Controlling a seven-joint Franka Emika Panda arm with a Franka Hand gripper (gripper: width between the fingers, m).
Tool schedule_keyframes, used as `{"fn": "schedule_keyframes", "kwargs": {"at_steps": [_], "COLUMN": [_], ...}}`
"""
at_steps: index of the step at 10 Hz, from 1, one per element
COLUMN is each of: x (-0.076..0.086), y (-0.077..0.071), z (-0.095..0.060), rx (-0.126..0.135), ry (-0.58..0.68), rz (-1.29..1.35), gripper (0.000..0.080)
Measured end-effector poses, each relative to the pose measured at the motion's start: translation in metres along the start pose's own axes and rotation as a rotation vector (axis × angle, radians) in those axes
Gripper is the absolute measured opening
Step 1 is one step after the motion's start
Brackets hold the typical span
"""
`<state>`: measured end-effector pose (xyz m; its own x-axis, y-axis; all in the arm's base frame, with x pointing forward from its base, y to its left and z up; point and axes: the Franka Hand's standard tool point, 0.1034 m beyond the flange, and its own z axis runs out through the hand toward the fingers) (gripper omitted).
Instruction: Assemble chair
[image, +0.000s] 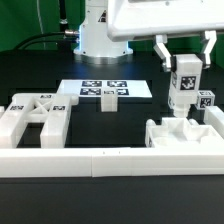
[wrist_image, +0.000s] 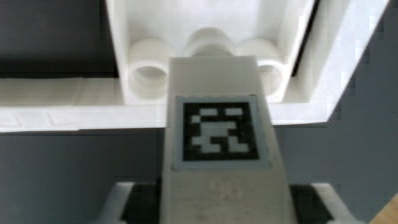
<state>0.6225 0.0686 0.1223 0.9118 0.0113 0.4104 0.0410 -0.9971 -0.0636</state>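
My gripper (image: 185, 66) is shut on a chunky white chair leg (image: 184, 88) with square tags, holding it upright at the exterior view's right. The leg's lower end is just above a white chair panel (image: 182, 138) with raised walls. In the wrist view the leg (wrist_image: 217, 130) runs out from between my fingers (wrist_image: 134, 200) toward the panel (wrist_image: 205, 30), where three rounded pegs or sockets (wrist_image: 210, 45) show. Whether the leg touches the panel I cannot tell. A larger white chair part (image: 40, 115) lies at the left.
The marker board (image: 85, 88) lies at the back middle, with a small white block (image: 108, 101) standing at its front edge. Another tagged white part (image: 207, 100) is at the far right. A long white border rail (image: 100, 160) runs along the front. The robot base (image: 100, 35) is behind.
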Motion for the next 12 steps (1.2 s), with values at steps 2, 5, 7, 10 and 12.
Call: {"fn": "schedule_keyframes", "kwargs": {"at_steps": [2, 5, 7, 10, 12], "x": [0.021, 0.025, 0.021, 0.013, 0.012], "y": [-0.015, -0.019, -0.03, -0.028, -0.025], "z": [0.007, 0.007, 0.014, 0.029, 0.03], "rx": [0.016, 0.009, 0.012, 0.01, 0.005], "ry": [0.03, 0.13, 0.276, 0.215, 0.211], "rz": [0.014, 0.002, -0.004, -0.021, -0.03], "gripper": [0.0285, 0.0285, 0.0285, 0.0285, 0.0285]}}
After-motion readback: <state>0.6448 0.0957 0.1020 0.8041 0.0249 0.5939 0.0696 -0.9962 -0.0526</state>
